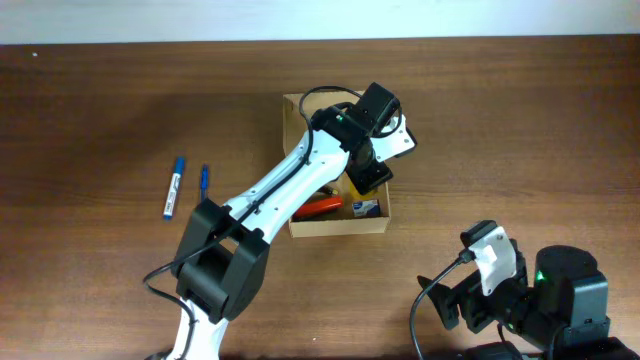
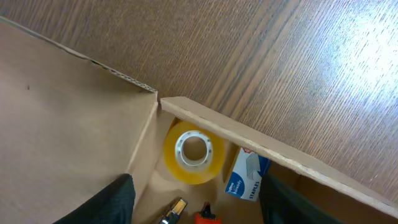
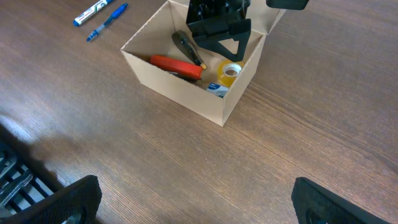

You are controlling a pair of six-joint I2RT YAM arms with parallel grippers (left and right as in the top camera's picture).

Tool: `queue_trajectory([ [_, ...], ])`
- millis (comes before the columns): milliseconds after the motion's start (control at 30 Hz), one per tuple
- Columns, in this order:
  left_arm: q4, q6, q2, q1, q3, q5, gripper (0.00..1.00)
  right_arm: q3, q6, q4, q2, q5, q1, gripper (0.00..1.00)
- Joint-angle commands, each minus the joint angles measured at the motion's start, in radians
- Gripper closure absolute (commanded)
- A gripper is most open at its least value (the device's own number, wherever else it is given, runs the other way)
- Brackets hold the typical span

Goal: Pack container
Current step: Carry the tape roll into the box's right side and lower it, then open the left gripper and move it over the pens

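The container (image 1: 335, 226) is a tan cardboard box at the table's middle, also in the right wrist view (image 3: 186, 93) and the left wrist view (image 2: 74, 137). Inside lie a yellow tape roll (image 2: 194, 152), a blue-white staples box (image 2: 247, 176), an orange tool (image 3: 175, 65) and a dark-handled tool (image 3: 186, 46). My left gripper (image 1: 367, 165) is open and empty, hanging over the box above the tape roll; it shows in the right wrist view (image 3: 219, 28). My right gripper (image 3: 196, 202) is open and empty over bare table at the front right.
A blue-capped white marker (image 1: 173, 188) and a blue pen (image 1: 203, 180) lie on the table left of the box; both show in the right wrist view, marker (image 3: 93, 10), pen (image 3: 107, 21). The box's flap lid (image 3: 273, 15) stands open at its far side.
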Motion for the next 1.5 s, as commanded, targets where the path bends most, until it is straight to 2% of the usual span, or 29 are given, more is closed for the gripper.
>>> queue_trajectory([
  [0,-0.003,-0.003,0.008,0.003,-0.005,-0.003,0.37,-0.003,0.0,0.003,-0.005,0.01,-0.007,0.01],
  [233,-0.049,-0.003,-0.018,0.003,0.01,-0.003,0.37,-0.003,0.0,0.003,-0.005,0.01,-0.007,0.01],
  [433,-0.075,-0.045,-0.132,0.019,0.027,-0.039,0.37,-0.003,0.0,0.003,-0.005,0.01,-0.007,0.01],
  [600,-0.088,-0.104,-0.237,0.092,0.027,-0.052,0.37,-0.003,0.0,0.002,-0.005,0.01,-0.007,0.01],
  [733,-0.152,-0.109,-0.298,0.201,0.027,-0.052,0.37,-0.003,0.0,0.003,-0.005,0.01,-0.007,0.01],
  [1000,-0.31,-0.127,-0.312,0.356,0.027,-0.048,0.38,-0.003,0.0,0.003,-0.005,0.01,-0.007,0.01],
  [1467,-0.412,-0.1,-0.343,0.394,0.025,-0.015,0.4,-0.003,0.0,0.003,-0.005,0.01,-0.007,0.01],
])
